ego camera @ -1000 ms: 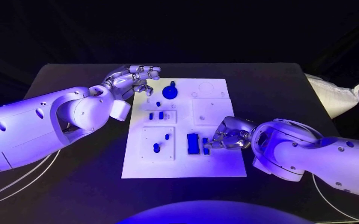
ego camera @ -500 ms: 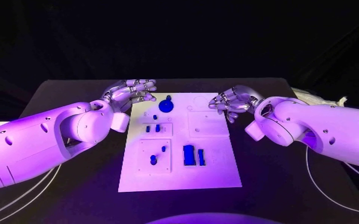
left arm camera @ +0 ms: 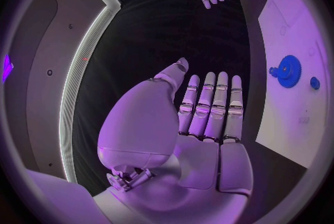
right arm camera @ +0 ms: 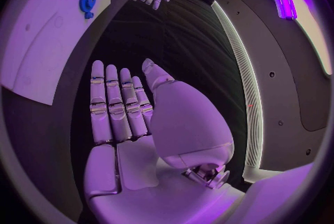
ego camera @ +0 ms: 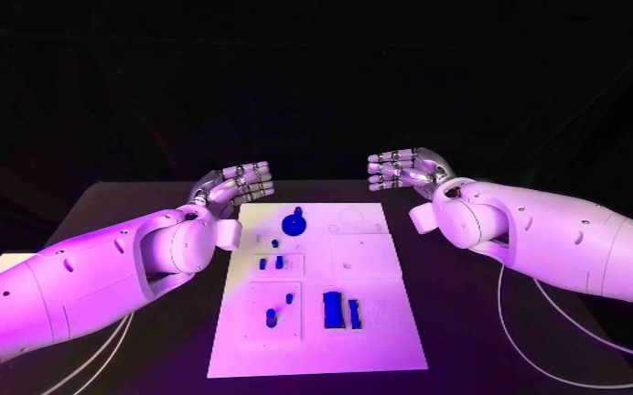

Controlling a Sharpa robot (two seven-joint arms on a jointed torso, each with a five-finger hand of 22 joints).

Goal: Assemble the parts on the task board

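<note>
White rectangular task board (ego camera: pixel 376 322) lying flat in the middle of the black table (ego camera: pixel 132 212), small blue parts on it

Both silver hands are raised over the table's far edge, well apart, fingers pointing toward each other: the left hand (ego camera: pixel 235 185) and right hand (ego camera: pixel 409 171) each hold nothing, fingers straight and side by side. A round blue gear part (ego camera: pixel 295 224) sits near the board's far end, a blue block part (ego camera: pixel 334 309) nearer the robot
</note>
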